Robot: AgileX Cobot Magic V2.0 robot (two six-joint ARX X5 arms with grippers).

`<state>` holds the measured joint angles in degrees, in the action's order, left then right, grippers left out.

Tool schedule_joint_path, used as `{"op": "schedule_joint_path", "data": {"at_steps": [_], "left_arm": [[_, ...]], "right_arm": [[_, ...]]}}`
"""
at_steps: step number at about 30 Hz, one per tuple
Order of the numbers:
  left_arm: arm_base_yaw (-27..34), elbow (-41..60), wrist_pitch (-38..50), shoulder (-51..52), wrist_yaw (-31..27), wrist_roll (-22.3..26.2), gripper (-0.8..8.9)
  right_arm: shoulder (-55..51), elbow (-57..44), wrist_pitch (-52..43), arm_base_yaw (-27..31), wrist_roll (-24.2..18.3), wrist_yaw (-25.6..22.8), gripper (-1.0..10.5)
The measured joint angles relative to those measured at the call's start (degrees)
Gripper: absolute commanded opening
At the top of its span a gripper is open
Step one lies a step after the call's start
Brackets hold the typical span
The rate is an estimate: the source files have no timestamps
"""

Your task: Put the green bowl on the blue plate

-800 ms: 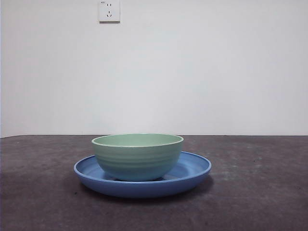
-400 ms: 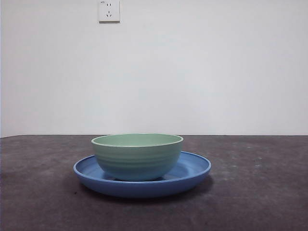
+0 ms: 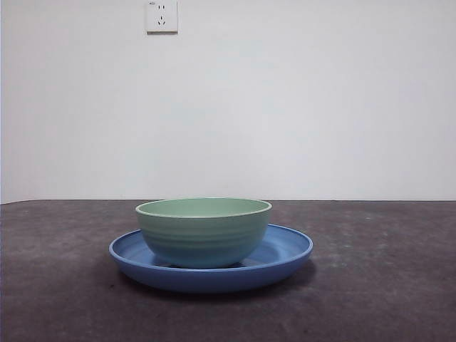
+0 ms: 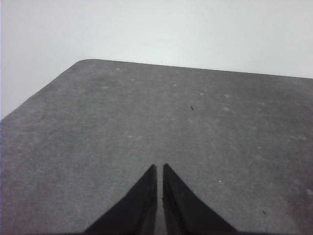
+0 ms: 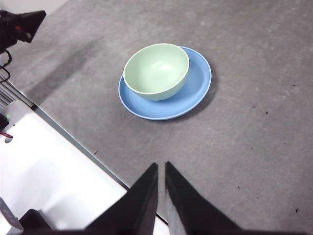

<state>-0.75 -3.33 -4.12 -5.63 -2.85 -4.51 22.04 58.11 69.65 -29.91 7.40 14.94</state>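
Green bowl sits upright inside the blue plate, resting on the plate's floor, off-centre toward one side of the rim. Bowl: pale mint, round, matte, faint horizontal ridges on the outer wall, lighter thin rim, smooth hollow inside, nothing in it. Plate: wide, shallow, glossy medium blue, raised sloping rim, concentric rings on the inner surface, wider than the bowl all round. Plate lies flat on the desk, a dark grey, speckled, matte surface with a rounded corner. Behind the plate a plain white wall with a white socket high above it. Right end effector is well apart from the plate, above the desk, its 2 black pointed jaws clenched together, grasping nothing. Left end effector hangs over bare desk, plate out of its view, 2 jaws likewise clenched, grasping nothing.
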Motion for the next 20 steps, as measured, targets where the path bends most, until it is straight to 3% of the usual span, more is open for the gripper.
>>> {"op": "schedule_joint_path", "data": {"at_steps": [14,20], "left_arm": [[0.00,1.46,-6.38,5.38,0.02,-0.52,0.19],[0.00,1.46,-6.43,5.38,2.19,3.15,0.19]], "right_arm": [[0.00,0.00,0.00,0.00,0.00,0.00,0.2],[0.00,0.00,0.00,0.00,0.00,0.00,0.2]]}}
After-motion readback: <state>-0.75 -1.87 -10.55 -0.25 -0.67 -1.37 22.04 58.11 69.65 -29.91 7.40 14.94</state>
